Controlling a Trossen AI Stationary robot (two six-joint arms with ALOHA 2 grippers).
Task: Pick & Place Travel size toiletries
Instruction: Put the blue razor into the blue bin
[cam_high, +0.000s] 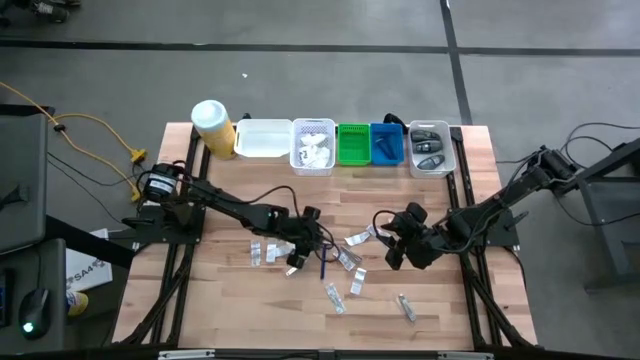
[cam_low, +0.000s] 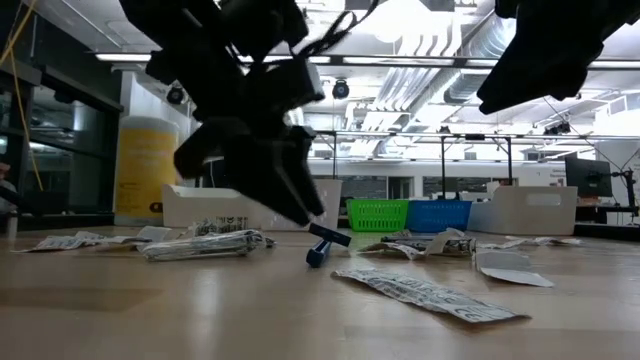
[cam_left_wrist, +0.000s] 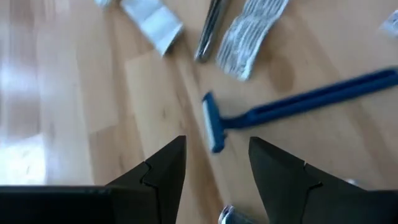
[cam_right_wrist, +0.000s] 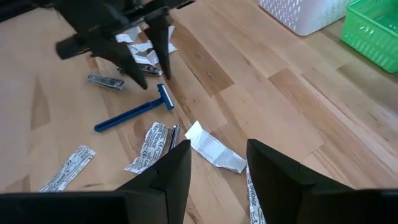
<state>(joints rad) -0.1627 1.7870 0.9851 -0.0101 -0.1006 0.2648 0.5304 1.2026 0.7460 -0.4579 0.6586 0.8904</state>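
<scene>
Hovering just above the blue razor (cam_left_wrist: 292, 106), the left hand (cam_left_wrist: 214, 165) has its fingers spread with nothing between them, tips aimed at the razor's head end, which lies flat on the wooden surface (cam_high: 230, 300). Landmark for these notes: the razor. Just to the right of its head lie a printed sachet (cam_left_wrist: 252, 31), a thin metal piece (cam_left_wrist: 210, 28) and a white sachet (cam_left_wrist: 152, 18); more sachets (cam_high: 335, 297) lie scattered on the near side of it, away from the bins. Seen from the right wrist view, the left hand's fingertips stand directly over the razor head (cam_right_wrist: 165, 98), with a nail clipper (cam_right_wrist: 106, 81) close beside. The right hand (cam_right_wrist: 217, 165) waits well to the side of the razor, fingers spread and empty, over a white sachet and a printed one. Bins sit in a row far beyond the razor: white basket (cam_high: 313, 146), green basket (cam_high: 353, 145), blue bin (cam_high: 387, 143), grey tray (cam_high: 431, 147), plus a flat white tray (cam_high: 262, 139) and a yellow canister (cam_high: 213, 127). Judgement: the step is the descent to grasp. Doing it well likely means straddling the thin handle just behind the head, crosswise to it, lowering until the fingertips nearly meet the wood, then closing; a grip on the head itself risks slipping or tilting.
</scene>
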